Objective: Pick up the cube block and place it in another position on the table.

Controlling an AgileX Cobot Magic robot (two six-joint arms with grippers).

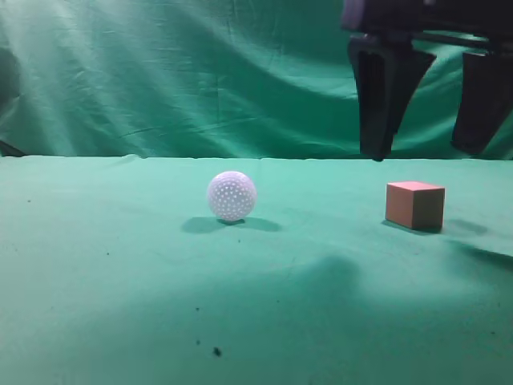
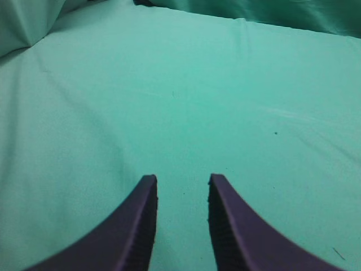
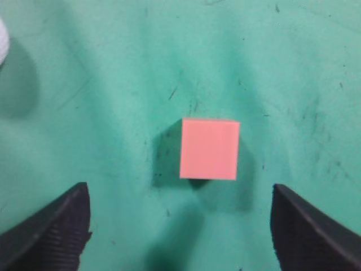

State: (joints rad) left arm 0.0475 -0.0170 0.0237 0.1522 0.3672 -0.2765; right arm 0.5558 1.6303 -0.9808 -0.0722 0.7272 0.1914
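Observation:
The cube block (image 1: 414,204) rests on the table (image 1: 120,281) at the right, reddish-brown with a pinkish top. In the right wrist view the cube block (image 3: 209,149) lies straight below, between and ahead of my wide-open fingers. My right gripper (image 1: 425,148) hangs open and empty above the cube, its fingers clear of it; in its wrist view the right gripper (image 3: 179,197) frames the cube. My left gripper (image 2: 182,179) is open and empty over bare green table (image 2: 169,101); it does not show in the exterior view.
A white dimpled ball (image 1: 232,196) sits on the table left of the cube; its edge shows in the right wrist view (image 3: 2,42). A wrinkled green cloth backdrop (image 1: 200,72) rises behind the table. Dark specks (image 1: 216,351) lie near the front.

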